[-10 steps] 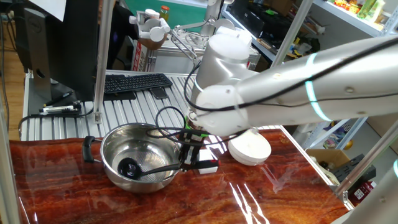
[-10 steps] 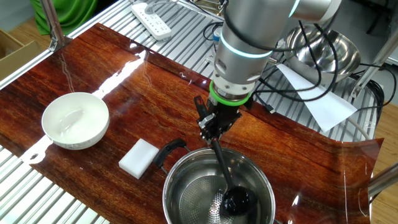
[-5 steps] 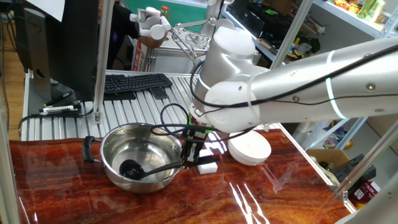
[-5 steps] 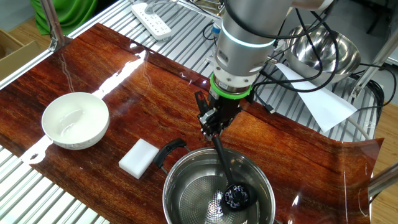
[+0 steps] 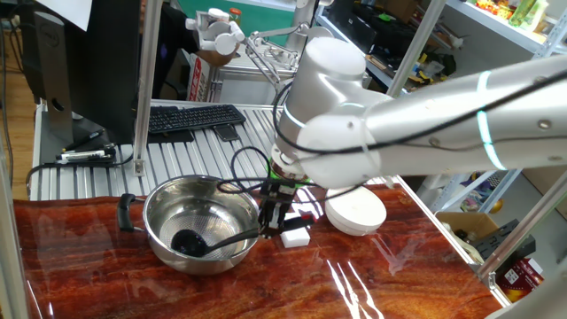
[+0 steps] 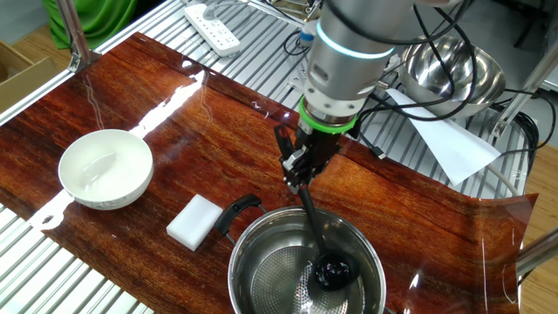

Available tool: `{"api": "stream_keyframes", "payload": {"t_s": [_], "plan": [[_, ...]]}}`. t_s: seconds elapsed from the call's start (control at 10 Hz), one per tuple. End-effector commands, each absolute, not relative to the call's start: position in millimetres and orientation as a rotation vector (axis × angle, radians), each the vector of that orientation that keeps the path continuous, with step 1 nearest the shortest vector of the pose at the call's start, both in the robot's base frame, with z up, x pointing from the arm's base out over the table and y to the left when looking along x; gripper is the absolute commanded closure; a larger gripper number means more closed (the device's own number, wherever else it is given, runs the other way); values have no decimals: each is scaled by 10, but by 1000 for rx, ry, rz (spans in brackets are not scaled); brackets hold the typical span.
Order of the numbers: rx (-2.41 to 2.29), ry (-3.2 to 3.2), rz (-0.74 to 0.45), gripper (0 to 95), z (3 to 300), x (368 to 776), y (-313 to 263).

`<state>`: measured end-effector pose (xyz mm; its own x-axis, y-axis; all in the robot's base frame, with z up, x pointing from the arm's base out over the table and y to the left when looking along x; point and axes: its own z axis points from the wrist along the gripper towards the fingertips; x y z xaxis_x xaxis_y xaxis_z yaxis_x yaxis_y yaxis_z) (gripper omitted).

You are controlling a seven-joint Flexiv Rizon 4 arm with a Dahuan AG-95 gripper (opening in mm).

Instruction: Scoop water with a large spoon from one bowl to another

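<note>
Gripping the thin-handled black ladle [image 6: 324, 255], claw [image 6: 297, 174] overhangs shiny dotted steel bowl [image 6: 261, 262].

Likely robotics lab: aluminium frame posts [image 5: 145, 84], keyboard [image 5: 193, 118], cluttered shelving [image 5: 416, 40], power strip [image 6: 212, 27].

The steel bowl [image 6: 261, 262] is cut off by the bottom edge.

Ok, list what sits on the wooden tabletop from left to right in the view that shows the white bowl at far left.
white bowl → white block → steel bowl with the ladle cup in it
</note>
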<state>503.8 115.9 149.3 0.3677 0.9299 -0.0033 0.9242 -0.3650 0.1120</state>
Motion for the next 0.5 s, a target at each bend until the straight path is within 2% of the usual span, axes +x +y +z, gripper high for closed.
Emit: {"api": "stream_keyframes", "payload": {"t_s": [0.1,0.5], "plan": [[2506,1731,81,950,1591,5083,1137],[2452,1775,71,950,1672,5099,1110]]}}
